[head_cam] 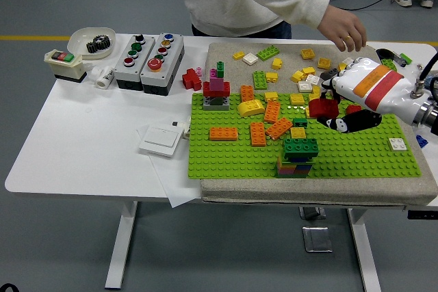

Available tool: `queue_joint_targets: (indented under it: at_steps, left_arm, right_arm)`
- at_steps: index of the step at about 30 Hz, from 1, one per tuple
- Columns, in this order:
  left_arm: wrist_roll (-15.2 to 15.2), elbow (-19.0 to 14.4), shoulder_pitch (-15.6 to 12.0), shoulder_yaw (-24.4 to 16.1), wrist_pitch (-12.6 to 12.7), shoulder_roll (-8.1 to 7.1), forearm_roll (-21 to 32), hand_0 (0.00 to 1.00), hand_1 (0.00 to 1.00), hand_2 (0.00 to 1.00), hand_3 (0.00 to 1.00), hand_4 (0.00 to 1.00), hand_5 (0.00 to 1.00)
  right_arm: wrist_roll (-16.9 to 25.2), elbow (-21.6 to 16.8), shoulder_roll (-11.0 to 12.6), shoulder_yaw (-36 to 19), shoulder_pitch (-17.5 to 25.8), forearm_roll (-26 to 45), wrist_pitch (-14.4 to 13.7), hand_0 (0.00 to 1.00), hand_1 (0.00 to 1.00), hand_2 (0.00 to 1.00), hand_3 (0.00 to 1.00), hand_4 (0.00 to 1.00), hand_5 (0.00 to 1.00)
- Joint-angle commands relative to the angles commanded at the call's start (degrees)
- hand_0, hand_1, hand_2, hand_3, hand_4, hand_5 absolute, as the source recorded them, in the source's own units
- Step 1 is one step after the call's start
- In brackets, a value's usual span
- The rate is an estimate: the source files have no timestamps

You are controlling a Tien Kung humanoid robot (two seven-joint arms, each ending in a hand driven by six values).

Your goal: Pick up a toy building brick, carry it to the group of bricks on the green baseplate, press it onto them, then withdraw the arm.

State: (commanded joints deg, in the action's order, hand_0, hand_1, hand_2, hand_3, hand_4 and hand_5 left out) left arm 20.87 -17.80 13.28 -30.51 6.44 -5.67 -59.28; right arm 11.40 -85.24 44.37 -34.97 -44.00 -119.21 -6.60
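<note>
My right hand (333,109), white with an orange band, comes in from the right and is shut on a red brick (324,108). It holds the brick above the green baseplate (369,152), up and to the right of the stacked group with a green brick on top (300,155). Loose orange, yellow and green bricks (270,117) lie on the baseplate's middle. A red and pink stack (216,91) stands at the plate's back left. My left arm is out of view.
A person at the far side reaches a hand (344,29) over the loose bricks on the grey mat (226,51), just above my right hand. Two button boxes (148,53), a bowl (91,40), a switch box (63,64) and a white plate (161,139) lie at left.
</note>
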Motion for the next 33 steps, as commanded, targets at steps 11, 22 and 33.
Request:
queue_joint_targets:
  at_steps: [11,22,33]
  left_arm:
    - [0.0,0.0,0.0,0.0,0.0,-0.02,0.0,0.669,0.714,0.732,0.589,0.673,0.658]
    - [0.1,-0.1,0.1,0.0,0.0,-0.1,-0.1,0.669,0.718,0.733,0.588,0.672,0.657]
    - [0.2,-0.2,0.3,0.0,0.0,-0.15,-0.1,0.669,0.722,0.733,0.588,0.673,0.658]
  right_arm:
    - [-2.0,-7.9,-0.6,5.0,-1.8,0.1,3.6,0.277,0.279,0.388,0.444,0.647,0.508]
    - [-3.1,-6.4,-2.8,5.9,-2.5,0.0,4.7,0.277,0.283,0.392,0.449,0.672,0.519]
    - [-3.8,-4.9,-4.7,6.1,-2.3,0.0,5.4,0.276,0.283,0.394,0.45,0.683,0.529]
